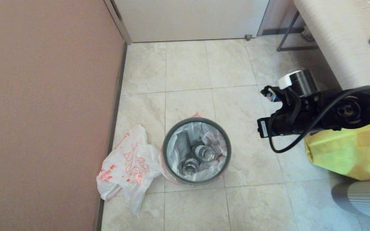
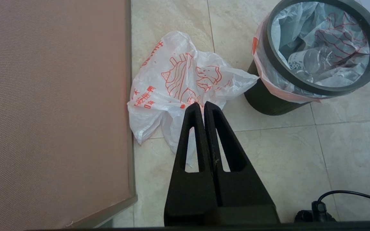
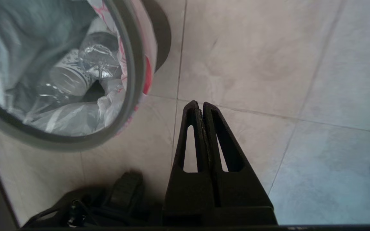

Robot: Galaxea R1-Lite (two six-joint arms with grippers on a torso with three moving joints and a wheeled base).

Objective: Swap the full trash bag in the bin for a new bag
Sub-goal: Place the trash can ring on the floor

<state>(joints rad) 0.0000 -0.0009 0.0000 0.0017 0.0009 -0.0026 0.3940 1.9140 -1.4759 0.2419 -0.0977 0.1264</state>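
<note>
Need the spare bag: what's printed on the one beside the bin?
Red-orange line drawings and characters on white new bag; left wrist view.

We saw a black bin [image 2: 263,102] with a dark-grey rim ring [image 1: 197,122], lined with a see-through white bag [image 1: 175,144] edged in pink-red. Beside it lay a white bag [image 1: 130,160] printed with red-orange line drawings and characters. The floor [image 1: 252,199] was pale beige tile with faint marbling, the wall [image 1: 43,112] a dull brownish pink. A bright yellow bag [image 1: 342,154] sat to the right. Both grippers, the left gripper [image 2: 203,104] and the right gripper [image 3: 200,104], were matte black.
</note>
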